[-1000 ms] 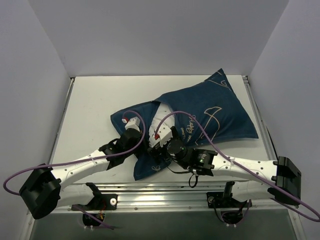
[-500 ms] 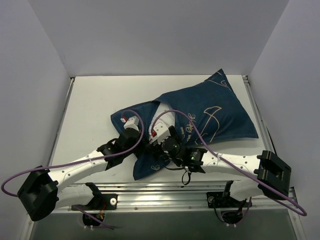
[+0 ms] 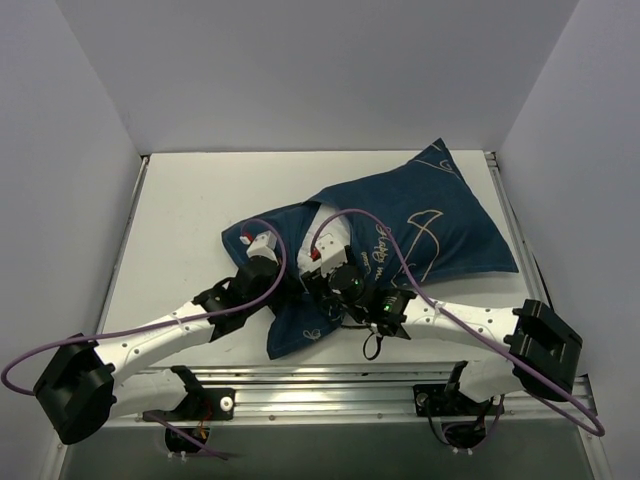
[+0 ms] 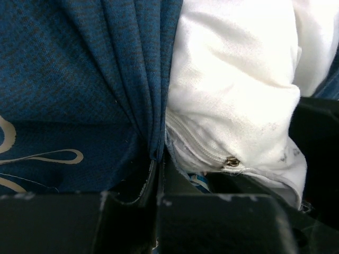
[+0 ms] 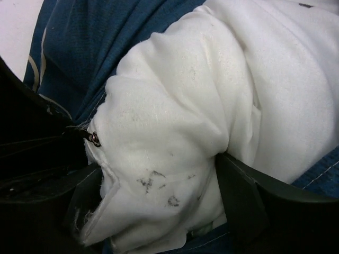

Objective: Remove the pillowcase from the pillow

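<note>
The navy pillowcase (image 3: 440, 215) with cream fish print lies across the table's middle and right. The white pillow (image 3: 335, 238) shows through its opening at the near left. My left gripper (image 3: 288, 290) is shut on a bunched fold of the pillowcase (image 4: 79, 79) at the opening's edge, jaws tight together (image 4: 159, 164). Beside it is the pillow's corner (image 4: 233, 79) with a small metal zip pull. My right gripper (image 3: 322, 280) is part open around that crumpled pillow corner (image 5: 212, 95), one finger (image 5: 249, 201) on each side, gripper centre (image 5: 159, 196). Navy cloth (image 5: 79, 47) lies behind.
Grey walls close in the white table (image 3: 180, 210) on the left, back and right. An aluminium rail (image 3: 320, 385) runs along the near edge by the arm bases. Purple cables (image 3: 400, 255) loop over both arms and the pillowcase.
My right arm has moved forward a little, its gripper now lower. The left arm has barely moved. The pillowcase's far end has barely moved.
</note>
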Available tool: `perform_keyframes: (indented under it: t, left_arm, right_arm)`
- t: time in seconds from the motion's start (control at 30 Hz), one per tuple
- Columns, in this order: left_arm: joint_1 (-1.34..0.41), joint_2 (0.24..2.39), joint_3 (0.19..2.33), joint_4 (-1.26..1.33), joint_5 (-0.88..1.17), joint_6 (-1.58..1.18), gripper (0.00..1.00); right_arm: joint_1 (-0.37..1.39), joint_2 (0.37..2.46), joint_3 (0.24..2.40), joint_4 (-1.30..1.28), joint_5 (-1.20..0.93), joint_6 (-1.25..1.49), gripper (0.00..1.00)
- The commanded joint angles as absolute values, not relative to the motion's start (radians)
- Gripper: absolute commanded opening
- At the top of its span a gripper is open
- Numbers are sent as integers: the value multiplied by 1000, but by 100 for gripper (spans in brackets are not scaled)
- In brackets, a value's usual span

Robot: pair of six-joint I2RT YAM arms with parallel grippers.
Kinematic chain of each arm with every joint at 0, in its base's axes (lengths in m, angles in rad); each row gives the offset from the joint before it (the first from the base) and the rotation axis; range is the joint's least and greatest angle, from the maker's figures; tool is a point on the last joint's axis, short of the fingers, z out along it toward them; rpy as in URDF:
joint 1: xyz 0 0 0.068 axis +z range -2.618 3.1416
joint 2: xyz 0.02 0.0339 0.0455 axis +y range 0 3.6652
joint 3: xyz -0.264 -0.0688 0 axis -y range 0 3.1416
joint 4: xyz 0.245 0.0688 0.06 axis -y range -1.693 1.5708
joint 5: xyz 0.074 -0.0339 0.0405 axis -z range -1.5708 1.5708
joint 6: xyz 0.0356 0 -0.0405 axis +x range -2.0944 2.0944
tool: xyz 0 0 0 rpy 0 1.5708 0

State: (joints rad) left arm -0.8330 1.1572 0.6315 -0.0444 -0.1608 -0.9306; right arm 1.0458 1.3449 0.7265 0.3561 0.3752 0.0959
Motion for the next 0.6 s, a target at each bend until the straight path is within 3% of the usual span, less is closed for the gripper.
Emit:
perform_keyframes:
  t: [0.0,0.07,0.1,0.2,0.23,0.27,0.57]
  left_arm:
    - [-838,1143,621,-77,-123,-922,2]
    - [-838,1146,620,-77,-124,-920,2]
    - [-839,1147,618,-77,-124,-920,2]
    - [-841,1158,604,-68,-126,-925,2]
    - [-841,1161,598,-64,-129,-927,2]
    - [-841,1167,592,-64,-130,-934,2]
    - [-836,1138,482,-169,-204,-1077,2]
  right_arm:
    - [1012,1391,749,383,430,95,70]
    - [1012,1408,756,385,449,101,72]
    - [1012,1420,762,385,462,101,68]
    - [1006,1427,794,380,497,86,33]
    - [999,1424,808,379,505,81,12]
    - [994,1419,824,373,515,69,3]
    - [838,1240,1040,260,684,78,0]
